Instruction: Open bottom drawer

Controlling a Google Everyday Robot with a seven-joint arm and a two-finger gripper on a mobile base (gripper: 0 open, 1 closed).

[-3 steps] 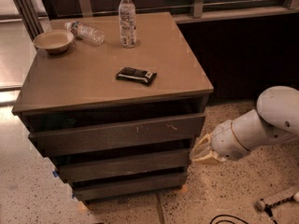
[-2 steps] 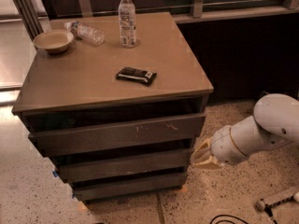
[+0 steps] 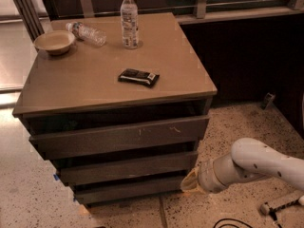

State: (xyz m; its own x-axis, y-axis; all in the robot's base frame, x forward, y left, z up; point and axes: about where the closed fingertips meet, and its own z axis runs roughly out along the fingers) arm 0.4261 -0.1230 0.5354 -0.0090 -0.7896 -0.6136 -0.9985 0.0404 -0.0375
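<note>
Barely begun: bottom drawer (image 3: 128,190), slimmest front at the foot of the cabinet (image 3: 85,84), seemingly not yet pulled out. Gripper (image 3: 190,183) low by its right end, close to touching; open or closed, impossible to tell. Left: catching the edge, pulling outward. On the brown top: bowl (image 3: 54,41), upright bottle (image 3: 128,20), fallen bottle (image 3: 88,32), dark snack bar (image 3: 138,77). Speckled floor (image 3: 237,122), dark wall behind

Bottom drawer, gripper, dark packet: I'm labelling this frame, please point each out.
bottom drawer (image 3: 130,190), camera view, middle of its slim front.
gripper (image 3: 188,183), camera view, its tip beside the drawer's right end.
dark packet (image 3: 138,77), camera view, centre of wrapper.
</note>
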